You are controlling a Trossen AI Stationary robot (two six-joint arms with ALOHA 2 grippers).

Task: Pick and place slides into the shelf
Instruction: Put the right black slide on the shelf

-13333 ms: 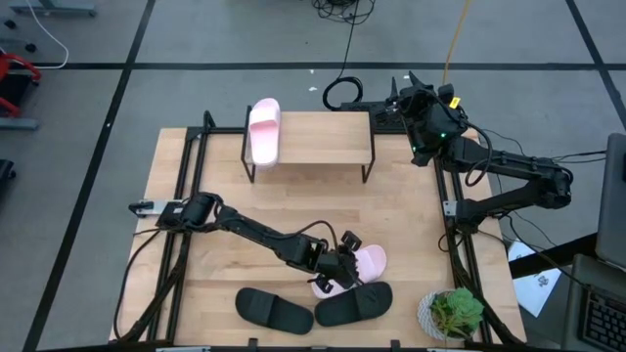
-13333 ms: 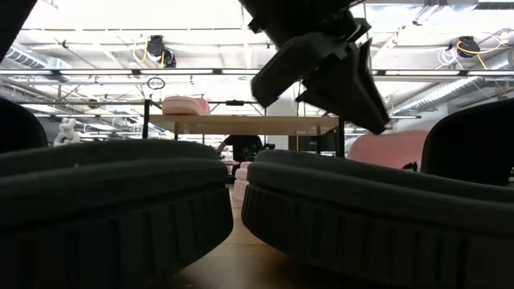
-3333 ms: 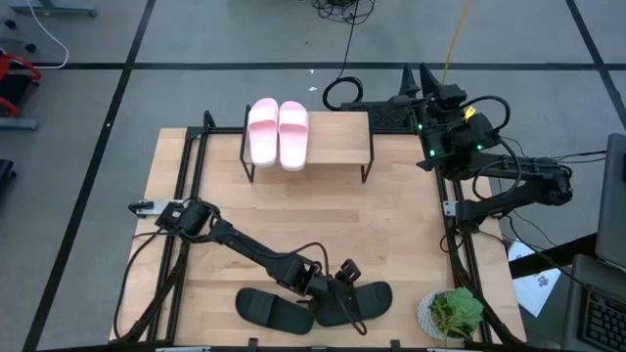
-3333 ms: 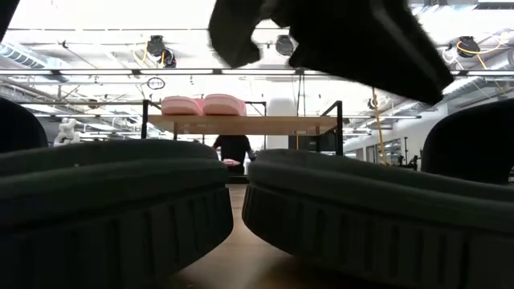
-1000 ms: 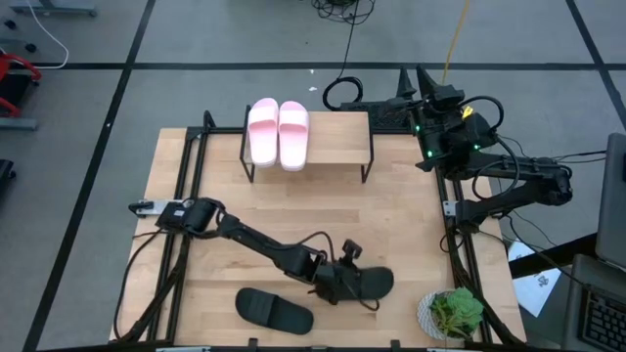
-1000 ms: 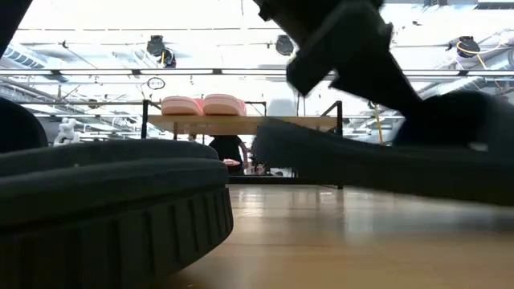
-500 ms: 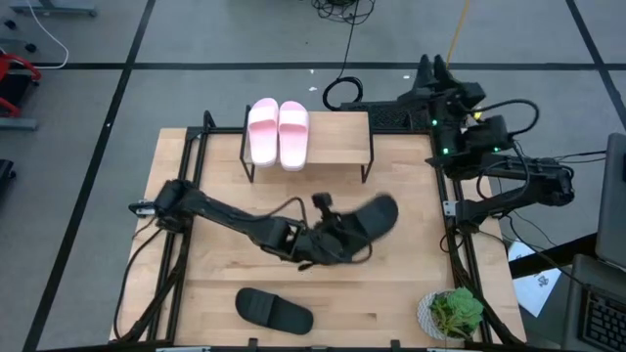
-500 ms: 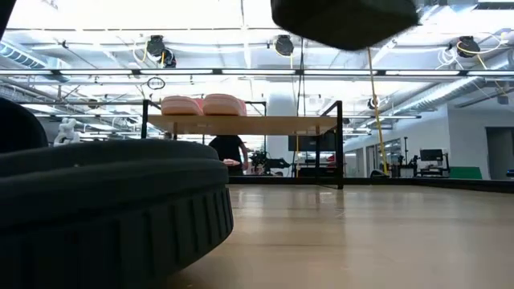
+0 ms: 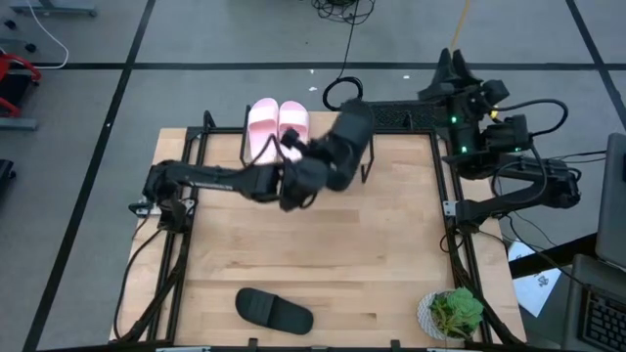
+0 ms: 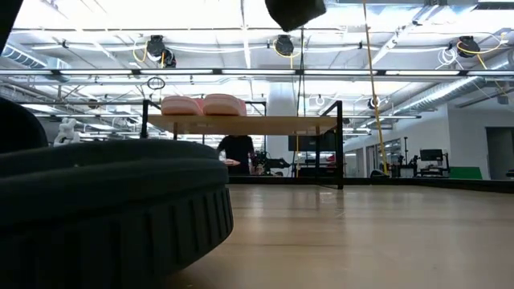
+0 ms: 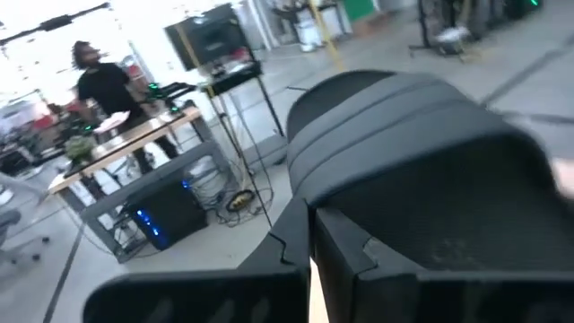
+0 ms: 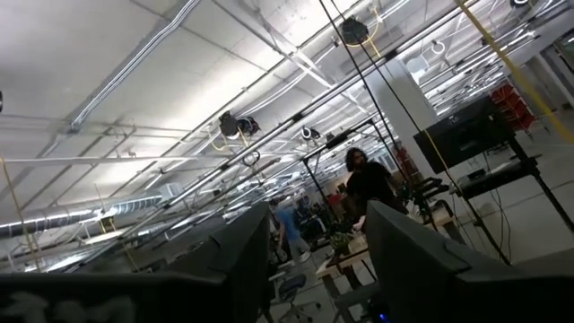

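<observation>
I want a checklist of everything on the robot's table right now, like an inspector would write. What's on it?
Surface: wooden table, mostly bare.
Job's things: pale pink pair side by side on the shelf; one black slide held up over the shelf; the other black slide lies near the table's front edge.
Clutter: potted plant at the front right corner.
Pincers: left pincer shut on the black slide; right pincer open, raised behind the table's right back corner, holding nothing.
Cables: black coil on the floor behind the shelf; yellow cable beyond it.
Surroundings: grey floor with dark lines; people at desks in the room behind.
</observation>
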